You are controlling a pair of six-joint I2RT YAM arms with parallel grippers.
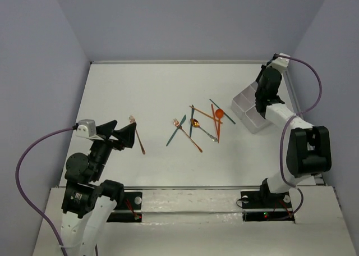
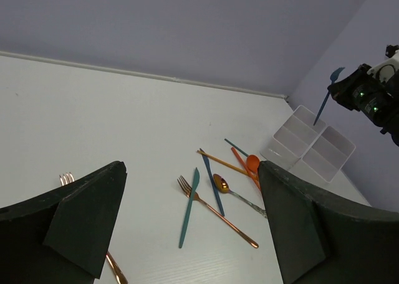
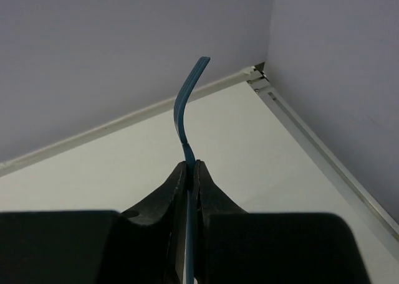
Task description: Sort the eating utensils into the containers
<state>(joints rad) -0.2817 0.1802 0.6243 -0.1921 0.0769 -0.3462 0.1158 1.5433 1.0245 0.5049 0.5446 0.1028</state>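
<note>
The right gripper (image 3: 189, 172) pinches a teal utensil (image 3: 187, 97) above the tray (image 1: 247, 107) at three o'clock (compartments apparently empty); the pile (image 1: 196, 127) remains unsorted.

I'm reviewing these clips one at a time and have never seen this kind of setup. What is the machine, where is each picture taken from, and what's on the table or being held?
Two robot arms stand at a white table's near edge. One picture looks down from above; the others come from cameras on each wrist. The right gripper is shut on a teal utensil, raised above the white divided tray. The left gripper is open and empty, near an orange fork. More orange and teal utensils lie mid-table.
</note>
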